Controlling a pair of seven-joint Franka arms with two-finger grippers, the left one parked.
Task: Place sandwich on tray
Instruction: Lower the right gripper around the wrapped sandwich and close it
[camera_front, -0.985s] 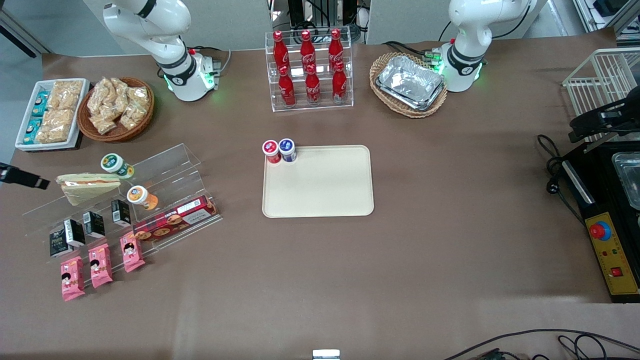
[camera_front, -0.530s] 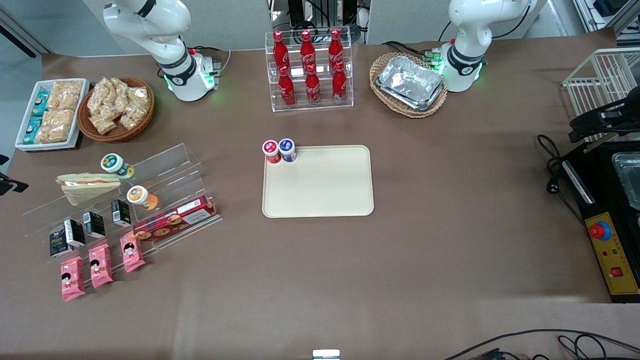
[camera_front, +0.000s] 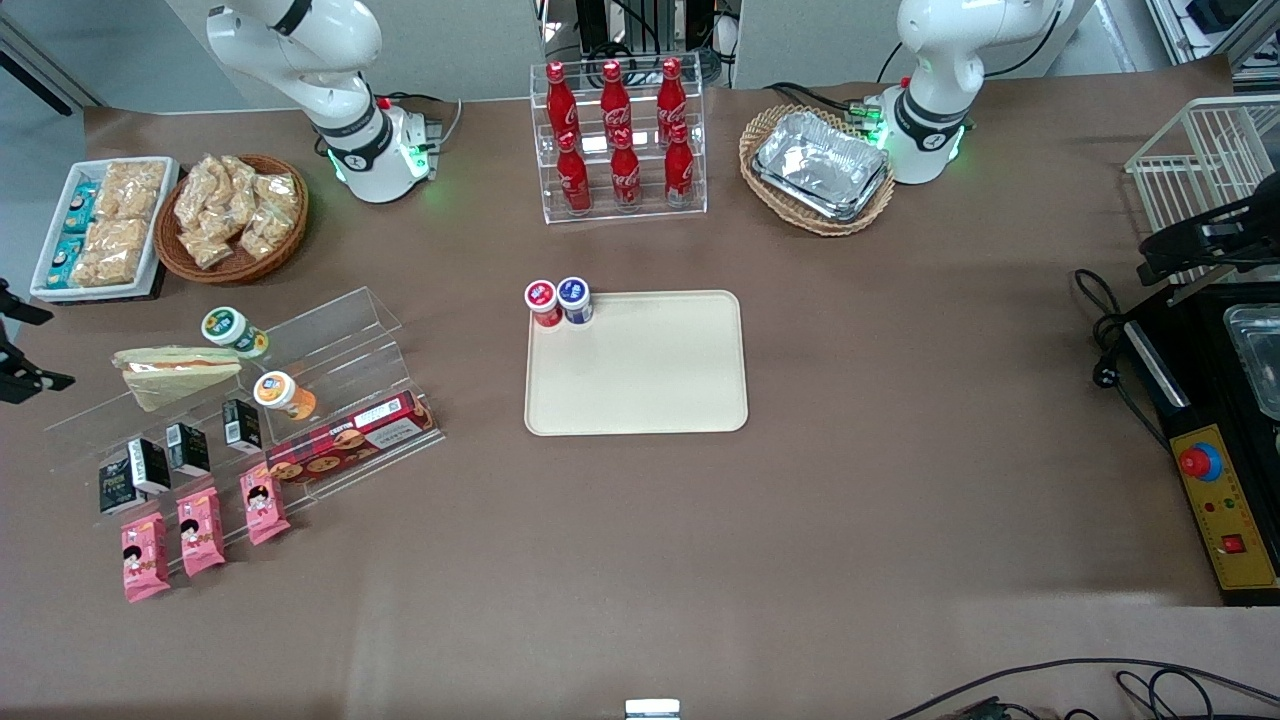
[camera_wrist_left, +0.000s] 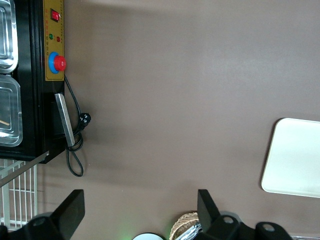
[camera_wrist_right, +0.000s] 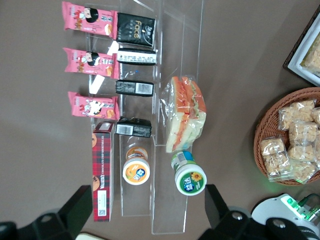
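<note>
Claw (camera_wrist_right: 145, 212) is hanging spread above the acrylic rack (camera_wrist_right: 170, 115), mostly cut off at the front view's edge. Sandwich (camera_front: 172, 372) is sitting on the rack beside a green-lidded cup (camera_front: 231, 329), well apart from the tray (camera_front: 640, 380).

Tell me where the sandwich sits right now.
The sandwich lies on the clear acrylic display stand toward the working arm's end of the table, beside the green-lidded cup; the gripper hovers open above it.
</note>
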